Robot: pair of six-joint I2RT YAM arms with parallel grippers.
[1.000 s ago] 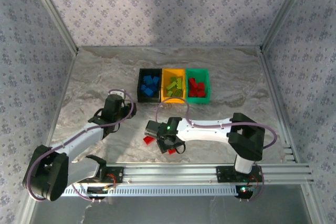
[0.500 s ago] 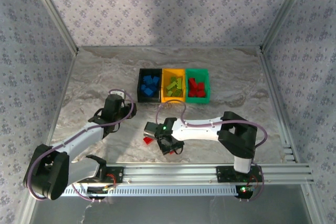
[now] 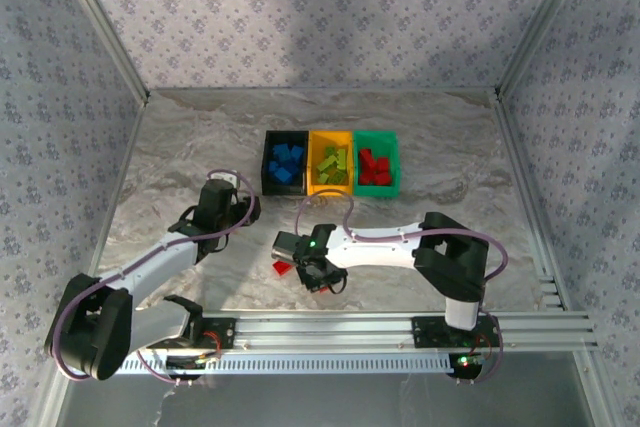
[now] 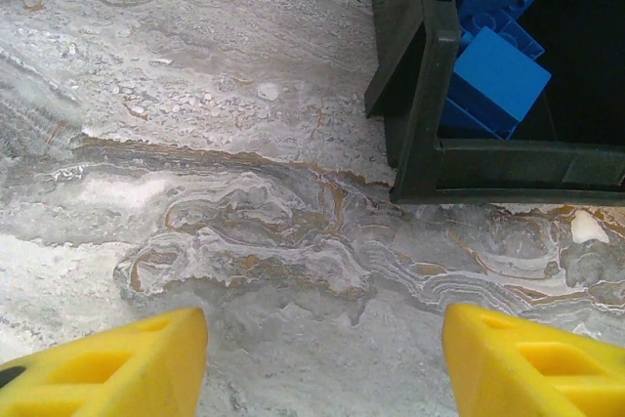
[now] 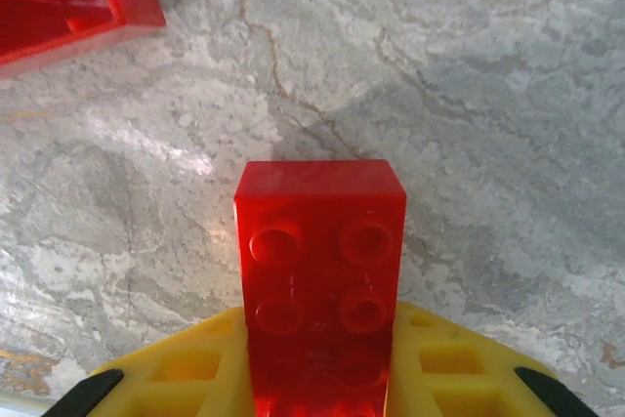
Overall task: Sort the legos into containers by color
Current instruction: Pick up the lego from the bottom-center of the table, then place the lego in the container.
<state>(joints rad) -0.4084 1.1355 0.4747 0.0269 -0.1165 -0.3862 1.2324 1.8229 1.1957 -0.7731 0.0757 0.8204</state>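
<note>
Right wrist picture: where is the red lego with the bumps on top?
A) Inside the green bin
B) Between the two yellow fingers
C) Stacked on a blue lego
B: the red lego brick sits squeezed between the yellow fingers of the right gripper, with one finger against each of its sides.

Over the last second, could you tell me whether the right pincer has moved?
Yes, slightly: the right pincer, with the held red brick, has edged left toward the loose red brick.
</note>
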